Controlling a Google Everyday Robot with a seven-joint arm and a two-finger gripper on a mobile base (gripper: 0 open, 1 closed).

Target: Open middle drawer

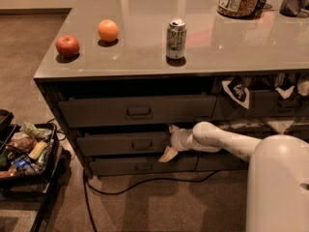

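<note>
I hold the gripper (170,141) spread wide, the middle drawer (120,144) seemingly end-on between its fingers (167,154), for pulling.

Pale gripper (170,141) parked at right end of middle drawer (123,144) front, arm (227,141) stretched in from the right, apple (67,46) and orange (107,30) set near countertop's (145,8) left edge, can (176,38) stood upright near front edge
</note>
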